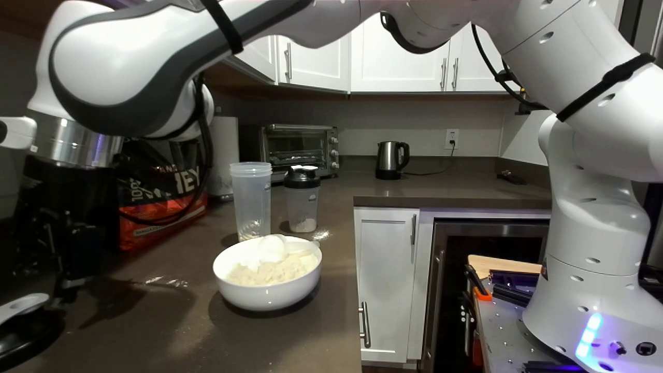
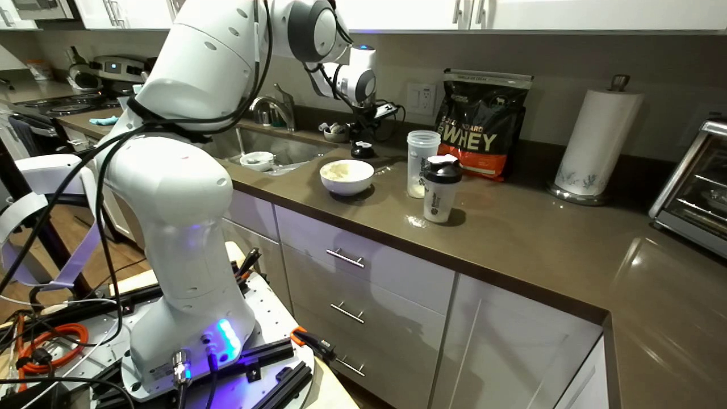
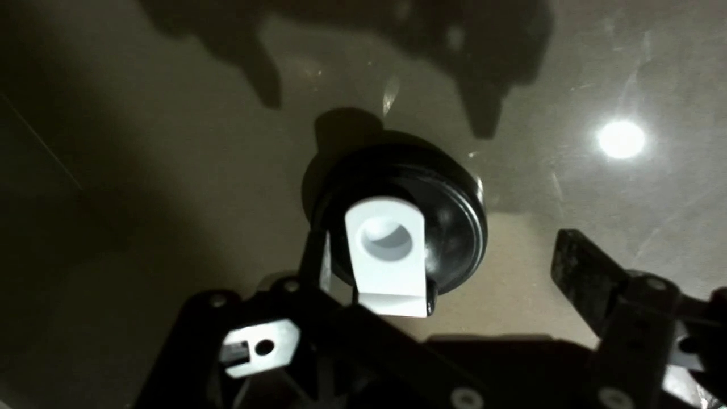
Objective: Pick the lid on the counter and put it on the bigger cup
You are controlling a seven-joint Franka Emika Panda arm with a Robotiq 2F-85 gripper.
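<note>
Low over the dark grey counter (image 2: 528,238), with the gripper (image 3: 443,249) spread wide and holding nothing. Well apart, for later: the bigger cup (image 1: 251,202), upright and without a cover. Flat on the counter, just ahead of the fingertips (image 3: 579,270) in the wrist view: the black lid (image 3: 446,213), close by the finger on that view's left and clear of the one on its right. Likely calls for centring the gap on it before closing. Points toward the gripper with the long axis of its white flip cap (image 3: 389,272), across the closing line. Cannot tell whether touching the nearer finger. In an exterior view, fades into shadow around the fingers and loses part of the lid (image 1: 36,331) past the edge.
</note>
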